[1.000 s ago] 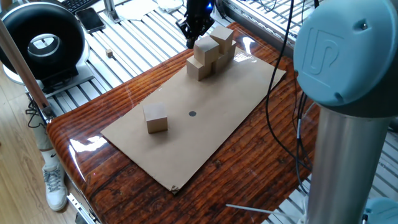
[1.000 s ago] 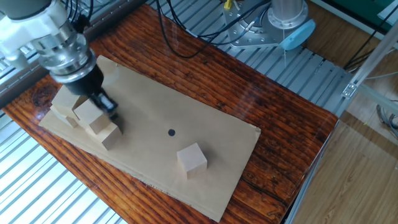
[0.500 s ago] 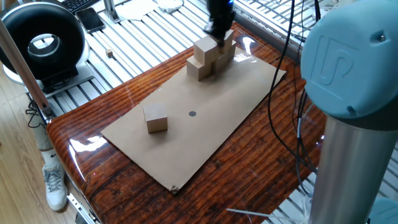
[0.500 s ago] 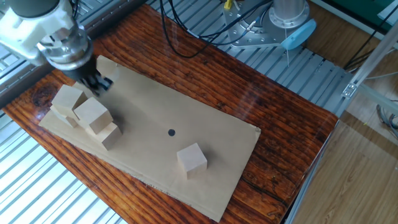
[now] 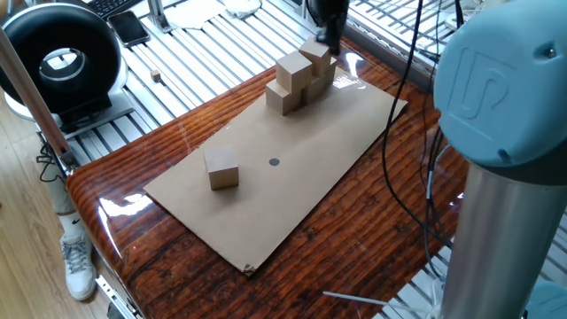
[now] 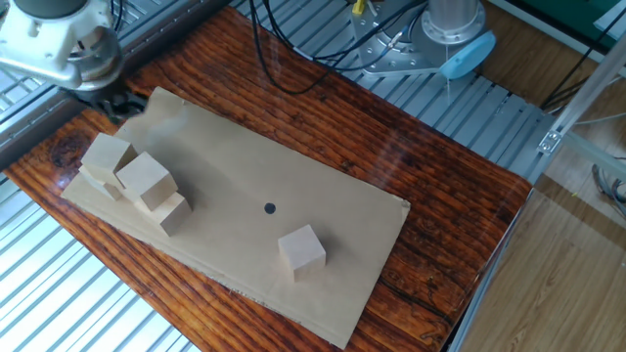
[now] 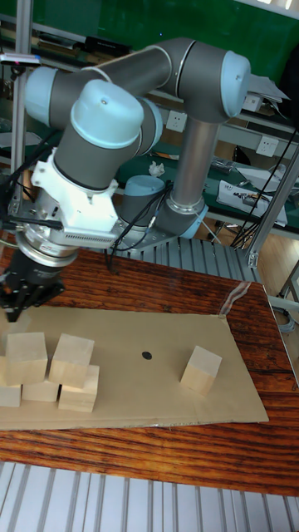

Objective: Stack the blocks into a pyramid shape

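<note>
Five blocks form a pile [image 5: 298,75] at the far end of the cardboard sheet [image 5: 292,190]: three in a bottom row and two resting on top. The same pile [image 6: 137,183] [image 7: 48,371] shows in the other fixed view and the tall fixed view. One more block [image 5: 221,168] [image 6: 301,250] [image 7: 202,370] stands alone past the black dot [image 5: 274,162]. My gripper [image 5: 330,37] [image 6: 115,102] [image 7: 20,306] hangs above and behind the pile, apart from it. Its fingers are closed and nothing is between them.
A black round device [image 5: 62,58] and a tiny tan cube [image 5: 156,77] lie on the metal slats beside the wooden table [image 5: 381,239]. Cables [image 6: 293,59] run to the arm's base [image 6: 450,29]. The arm's grey column [image 5: 505,204] fills the right foreground.
My gripper was above the pile's upper blocks one second ago. It has since moved back away from the pile, leaving the top block in place. The lone block has not moved.
</note>
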`<state>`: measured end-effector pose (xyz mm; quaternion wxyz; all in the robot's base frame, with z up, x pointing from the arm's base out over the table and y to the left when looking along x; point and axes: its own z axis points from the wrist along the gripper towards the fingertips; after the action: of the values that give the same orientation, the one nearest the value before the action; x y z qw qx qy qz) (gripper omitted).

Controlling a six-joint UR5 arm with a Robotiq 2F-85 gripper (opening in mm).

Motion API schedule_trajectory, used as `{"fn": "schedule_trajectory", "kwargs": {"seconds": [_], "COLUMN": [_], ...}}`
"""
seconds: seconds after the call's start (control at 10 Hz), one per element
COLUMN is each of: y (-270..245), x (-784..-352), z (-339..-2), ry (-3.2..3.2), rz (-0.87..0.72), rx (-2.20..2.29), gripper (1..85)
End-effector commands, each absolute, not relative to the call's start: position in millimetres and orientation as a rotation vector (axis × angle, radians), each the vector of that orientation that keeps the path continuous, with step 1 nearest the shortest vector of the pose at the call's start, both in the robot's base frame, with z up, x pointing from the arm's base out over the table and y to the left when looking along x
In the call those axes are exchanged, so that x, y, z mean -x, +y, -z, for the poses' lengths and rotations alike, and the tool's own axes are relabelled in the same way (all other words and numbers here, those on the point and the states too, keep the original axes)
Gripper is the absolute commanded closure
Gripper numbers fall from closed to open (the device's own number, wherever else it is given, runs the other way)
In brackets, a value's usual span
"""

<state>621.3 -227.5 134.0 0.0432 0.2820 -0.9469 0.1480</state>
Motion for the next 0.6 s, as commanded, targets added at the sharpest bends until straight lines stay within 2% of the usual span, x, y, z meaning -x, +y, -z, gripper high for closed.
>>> {"fn": "schedule_trajectory", "kwargs": {"seconds": [0.0,0.5], "y": [-251,-240], "x": [-637,-648], "z": [-131,-122], "ry": [-2.872,-2.975], "rz": [-0.526,-0.459], "rx": [-1.004,-0.964], "gripper": [84.7,84.7]}}
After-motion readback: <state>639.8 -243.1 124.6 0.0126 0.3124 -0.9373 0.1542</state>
